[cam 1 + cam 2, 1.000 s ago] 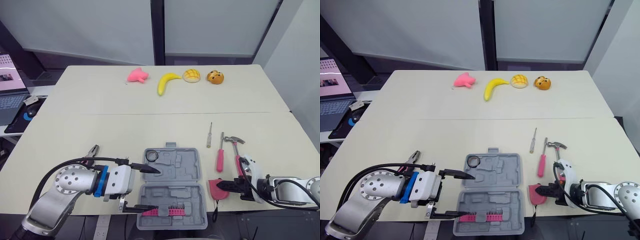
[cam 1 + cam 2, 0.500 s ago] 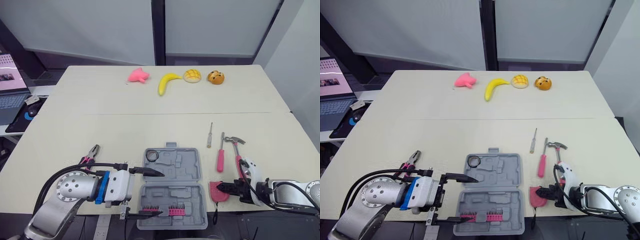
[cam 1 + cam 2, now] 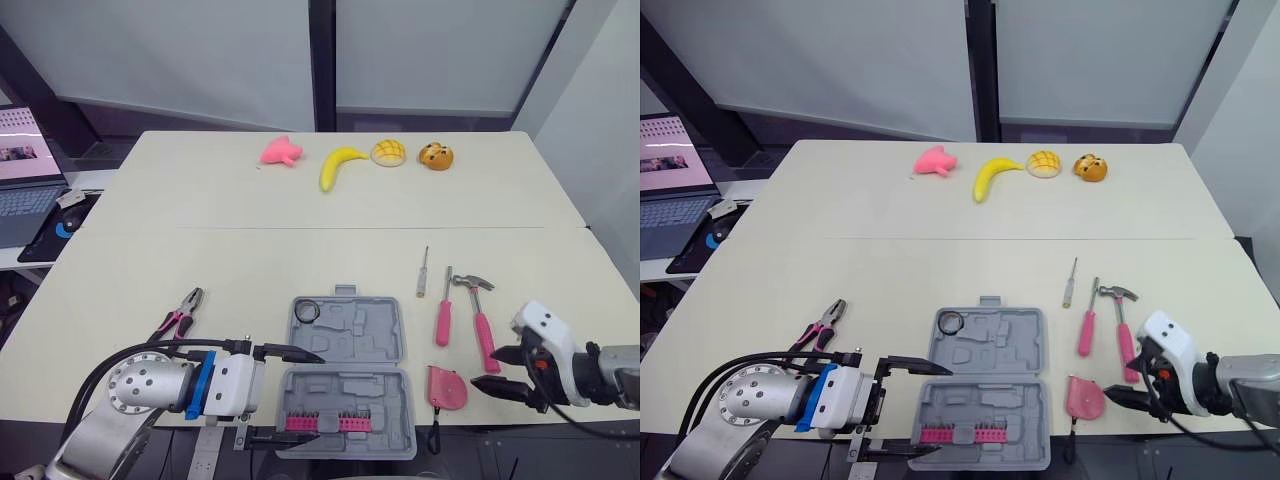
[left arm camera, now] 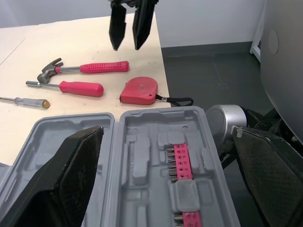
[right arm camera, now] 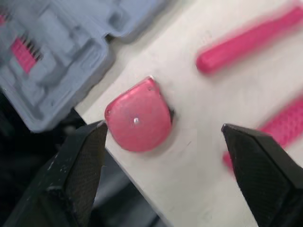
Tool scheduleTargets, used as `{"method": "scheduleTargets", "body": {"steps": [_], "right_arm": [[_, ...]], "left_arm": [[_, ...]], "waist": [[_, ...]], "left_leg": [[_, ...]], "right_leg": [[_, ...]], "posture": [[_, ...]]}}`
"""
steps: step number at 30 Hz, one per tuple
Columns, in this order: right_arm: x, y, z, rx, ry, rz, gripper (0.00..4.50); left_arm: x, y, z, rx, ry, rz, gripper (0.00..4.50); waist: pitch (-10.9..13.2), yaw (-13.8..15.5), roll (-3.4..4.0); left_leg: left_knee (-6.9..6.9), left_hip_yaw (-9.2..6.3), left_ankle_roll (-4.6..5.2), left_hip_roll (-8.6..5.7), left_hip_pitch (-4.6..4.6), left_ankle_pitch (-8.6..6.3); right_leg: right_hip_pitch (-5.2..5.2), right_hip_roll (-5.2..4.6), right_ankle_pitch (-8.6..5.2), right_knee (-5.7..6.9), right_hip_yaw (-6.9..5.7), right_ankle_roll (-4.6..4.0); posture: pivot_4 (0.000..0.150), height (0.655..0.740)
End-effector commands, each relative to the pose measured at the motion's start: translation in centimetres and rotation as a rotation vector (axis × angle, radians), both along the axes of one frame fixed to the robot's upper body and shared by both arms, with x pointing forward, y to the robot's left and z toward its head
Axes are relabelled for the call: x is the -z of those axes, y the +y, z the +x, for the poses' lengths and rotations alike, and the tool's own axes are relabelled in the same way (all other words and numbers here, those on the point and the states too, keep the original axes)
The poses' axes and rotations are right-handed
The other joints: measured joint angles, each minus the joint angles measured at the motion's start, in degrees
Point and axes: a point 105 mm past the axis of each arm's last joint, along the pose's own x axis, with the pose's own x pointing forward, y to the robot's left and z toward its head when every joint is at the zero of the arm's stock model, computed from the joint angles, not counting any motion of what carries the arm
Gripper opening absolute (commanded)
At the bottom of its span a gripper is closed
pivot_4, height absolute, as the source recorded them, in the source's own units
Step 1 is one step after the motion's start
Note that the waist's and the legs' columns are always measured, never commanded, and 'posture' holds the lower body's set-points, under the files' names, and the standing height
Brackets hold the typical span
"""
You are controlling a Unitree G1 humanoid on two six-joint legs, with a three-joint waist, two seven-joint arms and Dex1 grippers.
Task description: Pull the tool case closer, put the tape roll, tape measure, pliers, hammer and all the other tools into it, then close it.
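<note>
Tool case [image 3: 350, 330] lies open at near tabletop [image 3: 250, 260] edge. Tape roll [image 3: 306, 311] sits in its far-left pocket, pink bit strip [image 3: 320, 423] in near half. L tool [image 3: 303, 395] spread wide at case's left side, empty. R tool [image 3: 487, 367] spread, just right of tape measure [image 3: 446, 387], not touching. Hammer [image 3: 478, 320], pink screwdriver [image 3: 442, 318] & thin screwdriver [image 3: 421, 271] lie just beyond; pliers [image 3: 180, 313] left of case. Banana [image 3: 337, 165] far across.

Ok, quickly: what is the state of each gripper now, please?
Left gripper: open, spread over the case, holding nothing.
Right gripper: open, empty, beside the tape measure.
</note>
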Motion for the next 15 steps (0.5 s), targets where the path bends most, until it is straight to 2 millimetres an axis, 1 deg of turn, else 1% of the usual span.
{"method": "scheduleTargets", "body": {"steps": [1, 4, 7, 9, 15], "right_arm": [[1.4, 0.1, -0.9, -0.342, -0.184, -0.078, 4.12], [2.5, 0.2, -0.4, -0.372, -0.231, -0.038, 4.12], [3.3, 0.3, 0.5, -0.334, -0.233, -0.013, 4.12], [3.9, 0.3, 0.8, -0.343, -0.226, -0.017, 4.12], [5.1, 0.4, 0.5, -0.392, -0.199, -0.026, 4.12]], "left_arm": [[-0.1, -0.1, -0.1, 0.020, -0.020, 0.010, 4.50], [-0.1, -0.3, 0.0, 0.023, -0.026, 0.018, 4.50], [-0.1, -0.3, 0.1, 0.024, -0.033, 0.028, 4.50], [-0.1, -0.2, 0.2, 0.023, -0.033, 0.031, 4.50], [-0.1, -0.2, 0.0, 0.024, -0.032, 0.036, 4.50]], "waist": [[0.04, -0.01, -0.03], [0.12, 0.03, -0.07], [0.12, -0.01, -0.07], [0.11, 0.03, -0.05], [0.11, 0.15, -0.05]], "left_leg": [[0.00, 0.00, 0.00, -0.01, 0.08, 0.00], [-0.12, -0.01, 0.00, 0.00, 0.75, -0.02], [-0.10, -0.01, -0.01, 0.01, 0.76, -0.02], [-0.10, 0.00, 0.00, 0.01, 0.76, -0.02], [-0.10, -0.02, 0.00, -0.01, 0.75, -0.02]], "right_leg": [[0.11, -0.01, 0.00, -0.04, 0.01, 0.02], [0.87, -0.02, -0.01, -0.30, 0.01, 0.02], [0.87, -0.03, -0.01, -0.27, 0.04, 0.01], [0.87, -0.03, 0.00, -0.25, 0.04, 0.01], [0.88, -0.06, 0.00, -0.26, 0.04, 0.00]], "posture": [[0.150, 0.7193], [0.150, 0.7193], [0.150, 0.7193], [0.150, 0.7193], [0.150, 0.7193]]}}
